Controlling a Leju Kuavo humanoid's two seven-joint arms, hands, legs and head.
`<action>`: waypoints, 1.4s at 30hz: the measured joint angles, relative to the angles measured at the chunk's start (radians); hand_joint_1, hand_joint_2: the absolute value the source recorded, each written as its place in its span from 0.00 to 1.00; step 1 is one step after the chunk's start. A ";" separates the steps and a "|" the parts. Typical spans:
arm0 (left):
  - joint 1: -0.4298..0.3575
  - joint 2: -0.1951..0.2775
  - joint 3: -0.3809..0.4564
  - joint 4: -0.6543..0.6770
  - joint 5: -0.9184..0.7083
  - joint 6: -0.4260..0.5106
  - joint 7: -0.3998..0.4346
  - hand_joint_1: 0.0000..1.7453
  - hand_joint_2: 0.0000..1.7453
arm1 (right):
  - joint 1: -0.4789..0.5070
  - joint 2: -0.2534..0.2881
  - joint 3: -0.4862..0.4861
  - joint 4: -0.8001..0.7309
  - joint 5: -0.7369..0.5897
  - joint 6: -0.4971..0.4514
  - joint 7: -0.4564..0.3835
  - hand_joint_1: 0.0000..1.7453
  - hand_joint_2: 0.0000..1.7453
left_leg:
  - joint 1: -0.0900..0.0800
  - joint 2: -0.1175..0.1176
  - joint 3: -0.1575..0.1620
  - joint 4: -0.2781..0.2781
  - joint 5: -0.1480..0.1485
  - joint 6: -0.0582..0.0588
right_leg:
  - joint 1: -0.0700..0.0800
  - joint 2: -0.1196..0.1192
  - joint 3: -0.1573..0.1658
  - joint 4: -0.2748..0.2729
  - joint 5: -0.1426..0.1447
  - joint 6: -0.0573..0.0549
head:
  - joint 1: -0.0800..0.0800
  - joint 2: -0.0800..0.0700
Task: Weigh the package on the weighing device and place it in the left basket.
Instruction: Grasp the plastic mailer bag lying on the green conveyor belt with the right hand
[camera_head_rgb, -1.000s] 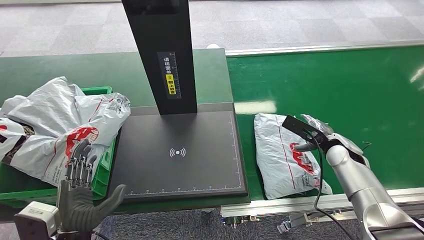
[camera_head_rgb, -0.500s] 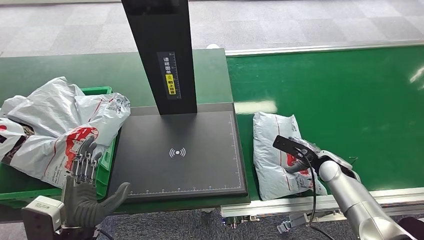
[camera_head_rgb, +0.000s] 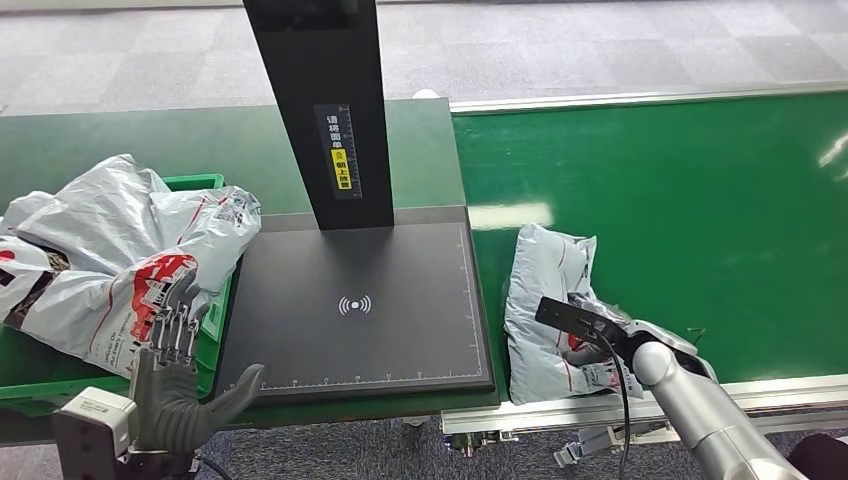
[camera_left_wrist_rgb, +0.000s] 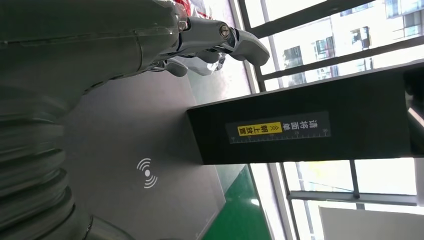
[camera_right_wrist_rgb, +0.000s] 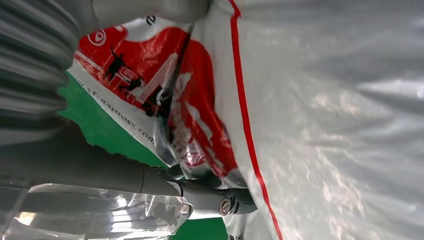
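The package (camera_head_rgb: 548, 300) is lying on the green belt (camera_head_rgb: 700, 200), just right of the weighing device (camera_head_rgb: 360, 300). The right hand (camera_head_rgb: 600, 330) is closing its fingers (camera_right_wrist_rgb: 210, 197) on the plastic (a firm grip matters before lifting leftward). The left hand (camera_head_rgb: 175, 390) is waiting, fingers spread.

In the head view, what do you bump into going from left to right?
Pile of packages in the green basket → left hand → black weighing device → package on the green belt → right hand.
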 joint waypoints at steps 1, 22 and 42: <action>0.000 0.000 0.000 0.000 -0.001 0.000 0.002 0.00 1.00 | 0.007 -0.003 0.001 -0.007 0.000 0.001 0.000 1.00 1.00 | 0.000 0.000 0.000 0.000 0.000 0.000 | 0.000 0.000 0.000 0.000 0.000 0.000 | 0.000 0.000; 0.008 0.000 0.000 -0.001 0.003 0.003 0.006 0.00 1.00 | 0.140 -0.035 -0.045 -0.182 -0.046 -0.073 0.021 0.97 1.00 | 0.000 -0.001 0.000 0.000 0.000 0.000 | 0.000 -0.001 0.001 0.000 0.000 0.000 | 0.000 0.000; 0.043 -0.015 0.005 -0.037 -0.016 0.018 0.005 0.00 1.00 | 0.230 0.005 -0.450 -0.379 -0.093 -0.345 0.050 0.99 1.00 | 0.000 -0.003 -0.005 0.000 0.000 0.000 | -0.001 -0.002 -0.003 0.000 0.000 0.001 | 0.000 0.000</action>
